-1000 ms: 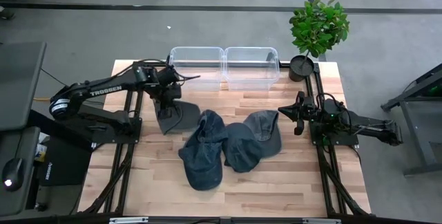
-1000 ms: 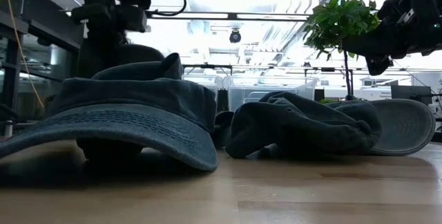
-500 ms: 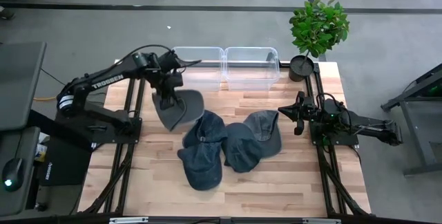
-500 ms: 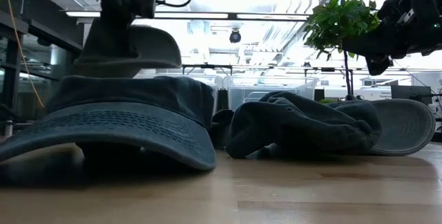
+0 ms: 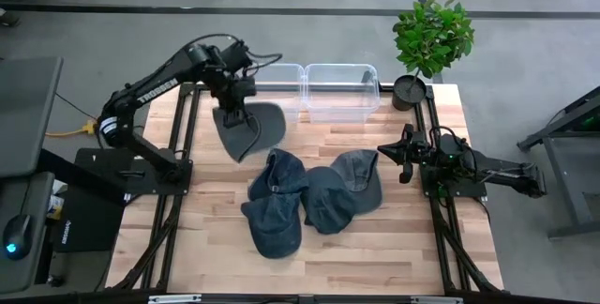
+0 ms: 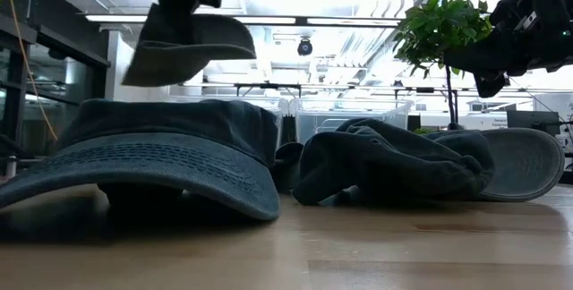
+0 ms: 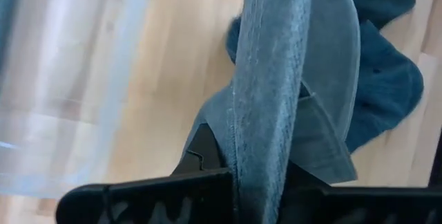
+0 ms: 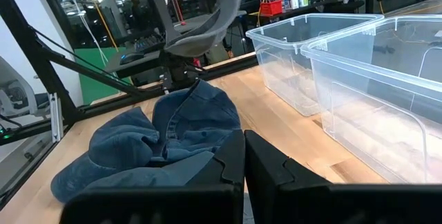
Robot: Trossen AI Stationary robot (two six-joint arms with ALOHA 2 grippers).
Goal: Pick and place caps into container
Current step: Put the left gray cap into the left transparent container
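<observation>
1. The left gripper (image 5: 236,105) was clamped on a grey cap (image 5: 251,128), held clear above the table (image 5: 375,248).
2. That cap hung just beside the left bin (image 5: 272,86), seemingly not yet over it.
3. Three caps (image 5: 309,196) lay heaped mid-table, touching one another.
4. The right gripper (image 5: 405,154), fingers together and empty, waited at the right edge.
5. A second bin (image 5: 342,88) stood right of the first.
</observation>
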